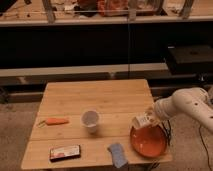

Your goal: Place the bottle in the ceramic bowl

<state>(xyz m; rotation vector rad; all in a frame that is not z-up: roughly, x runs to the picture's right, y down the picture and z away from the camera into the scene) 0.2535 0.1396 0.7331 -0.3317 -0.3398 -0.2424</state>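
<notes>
The orange ceramic bowl (148, 141) sits at the front right corner of the wooden table (95, 97). My gripper (148, 117) reaches in from the right on a white arm (185, 106). It is shut on a small pale bottle (143, 121) and holds it tilted, just above the bowl's far left rim. I cannot tell whether the bottle touches the rim.
A white cup (90, 120) stands mid-table. An orange carrot-like item (56, 121) lies at the left. A dark flat packet (65, 152) lies at the front left and a blue sponge (118, 154) at the front edge. Dark shelving (100, 45) runs behind the table.
</notes>
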